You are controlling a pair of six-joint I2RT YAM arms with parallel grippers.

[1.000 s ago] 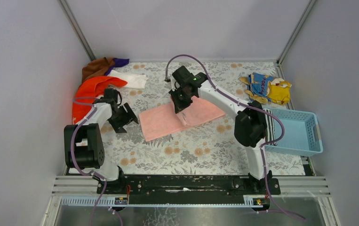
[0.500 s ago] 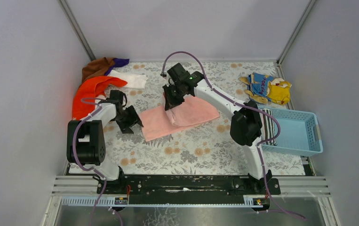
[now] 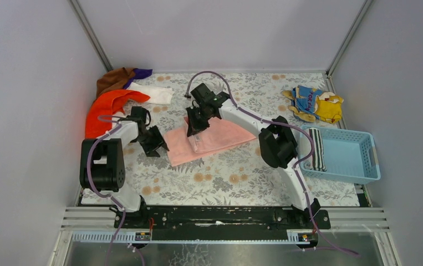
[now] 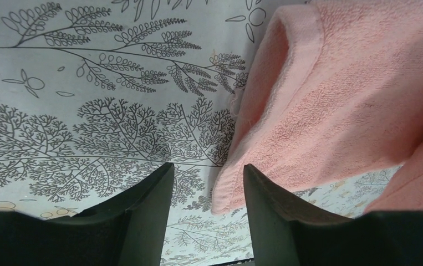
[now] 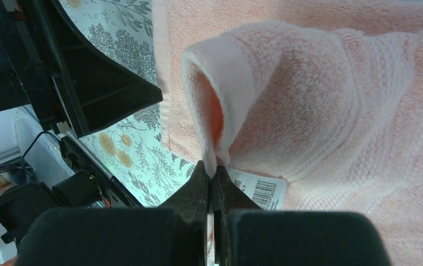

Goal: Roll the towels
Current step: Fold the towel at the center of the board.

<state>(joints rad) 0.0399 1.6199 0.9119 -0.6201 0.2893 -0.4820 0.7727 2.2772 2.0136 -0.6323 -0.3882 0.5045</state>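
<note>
Opening stage of rolling one piece, seen from above and from both wrists. Shows the pink towel (image 3: 220,137) at the centre of the flowered table (image 3: 225,183), lying slantwise from 8 o'clock to 3 o'clock, with an upper layer doubled over on itself. Shows the right gripper (image 3: 193,126) at the 10 o'clock side of that fold, jaws pressed together on a lifted loop of hem, just above the white tag (image 5: 259,188). Shows the left gripper (image 4: 208,166) low over the table at the 8 o'clock corner, jaws parted with the hem's corner between them, just beside one finger; contact not discernible. Places the striped towel (image 3: 317,148) in the basket (image 3: 358,160) at 3 o'clock. Places the orange towel (image 3: 109,105), brown towel (image 3: 115,79), purple towel (image 3: 141,72) and white towel (image 3: 154,94) in a loose heap at 10 o'clock, unrolled. Judged as early: one turn begun, no firm core yet. Next move likely to call for carrying the pinched hem over the flat remainder at 8 o'clock, keeping the fold square and snug, perhaps with the left jaws steadying the near corner against skew.
</note>
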